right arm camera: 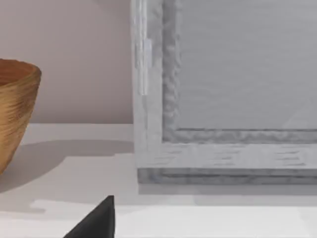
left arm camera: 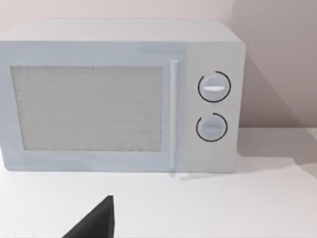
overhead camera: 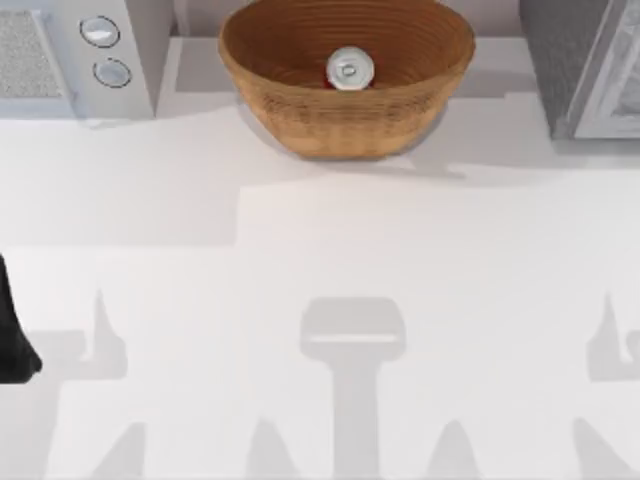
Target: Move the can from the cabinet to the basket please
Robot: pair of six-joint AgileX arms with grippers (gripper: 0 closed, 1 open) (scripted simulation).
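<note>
Standing upright inside the basket [overhead camera: 300,110] at top centre of the frame: the can [overhead camera: 349,69]; cabinet [overhead camera: 560,60] upper right; our grippers' finger state we cannot tell.

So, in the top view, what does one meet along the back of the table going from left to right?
Microwave → basket with the can standing inside it → cabinet.

Golden-brown ringed basket [overhead camera: 300,110], silver-topped red can [overhead camera: 349,69], grey speckled cabinet [overhead camera: 560,60], white microwave [left arm camera: 99,49].
</note>
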